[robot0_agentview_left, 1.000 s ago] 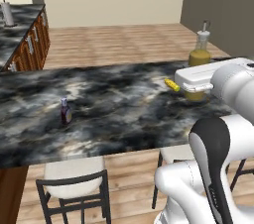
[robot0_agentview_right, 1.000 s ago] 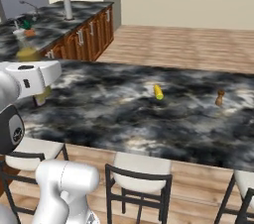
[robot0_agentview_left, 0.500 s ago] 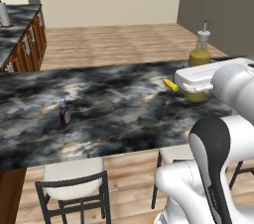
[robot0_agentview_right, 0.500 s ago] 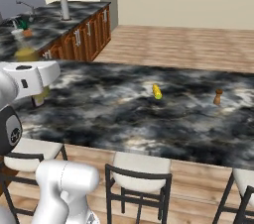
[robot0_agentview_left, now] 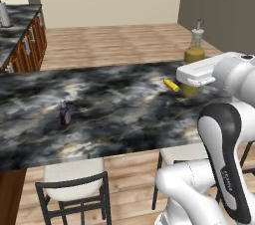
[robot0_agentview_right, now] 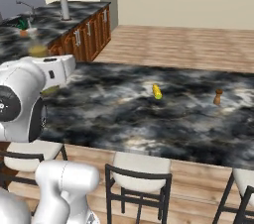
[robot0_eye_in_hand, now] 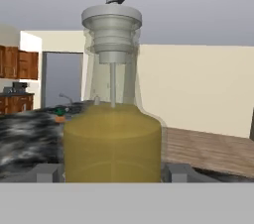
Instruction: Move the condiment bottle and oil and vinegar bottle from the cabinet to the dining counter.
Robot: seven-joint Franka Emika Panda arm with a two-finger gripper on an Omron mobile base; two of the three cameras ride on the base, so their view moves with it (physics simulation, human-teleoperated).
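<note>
We see the oil and vinegar bottle (robot0_agentview_left: 194,55) upright in the gripper by the black marble worktop (robot0_agentview_left: 114,114), with the white hand of the arm directly in front of it in the left base view. In the hand view the bottle (robot0_eye_in_hand: 113,134) stands between the two grey fingers (robot0_eye_in_hand: 47,172), one on each side of its olive-yellow body; the gripper (robot0_eye_in_hand: 113,173) is clamped around it, and we cannot tell whether the base rests on the marble. The condiment bottle (robot0_agentview_left: 64,113) stands upright on the same worktop, well apart to the left. A small yellow item (robot0_agentview_left: 172,85) lies well away from the held bottle. In the right base view a small brown shaker (robot0_agentview_right: 217,97) stands further along the worktop. Stools (robot0_agentview_left: 74,191) line the near edge.
</note>
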